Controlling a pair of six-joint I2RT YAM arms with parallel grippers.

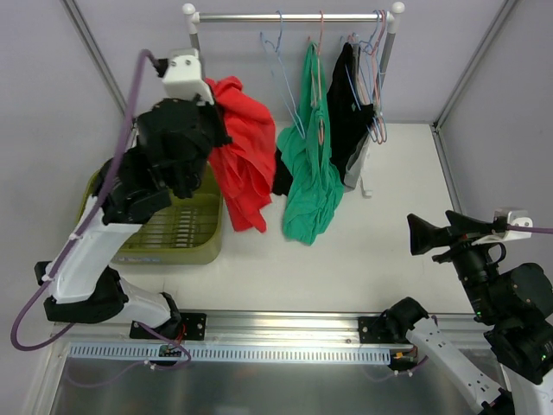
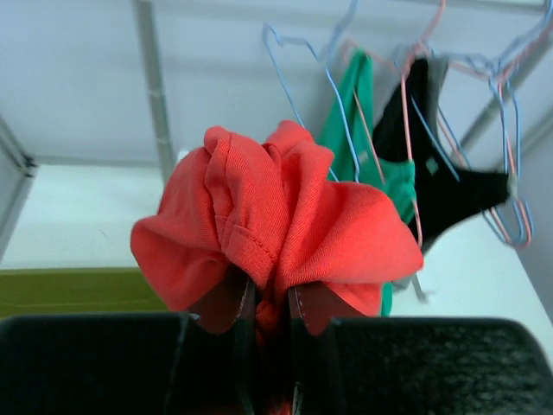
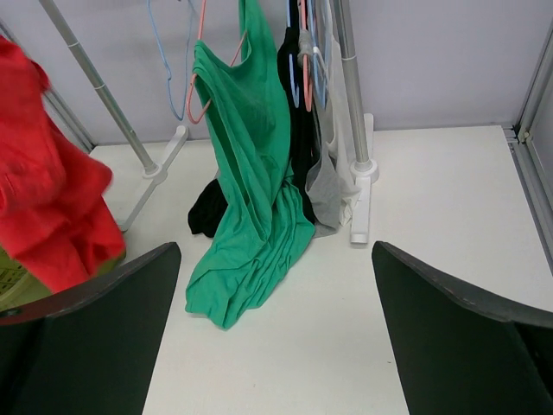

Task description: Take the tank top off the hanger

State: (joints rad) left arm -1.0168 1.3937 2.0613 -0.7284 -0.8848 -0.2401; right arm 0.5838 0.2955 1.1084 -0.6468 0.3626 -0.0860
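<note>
A red tank top (image 1: 242,164) hangs bunched from my left gripper (image 1: 216,93), raised left of the clothes rack (image 1: 294,16) and over the basket's right edge. In the left wrist view the jaws (image 2: 270,307) are shut on a fold of the red fabric (image 2: 285,216). No hanger shows inside it. An empty blue hanger (image 1: 281,65) hangs on the rail beside it. My right gripper (image 1: 432,233) stands open at the right, nothing between its fingers (image 3: 276,246).
A green tank top (image 1: 309,173) on a pink hanger and a black one (image 1: 346,112) hang from the rail, their hems pooled on the white table. A green basket (image 1: 173,233) sits at the left. Several more hangers crowd the rail's right end.
</note>
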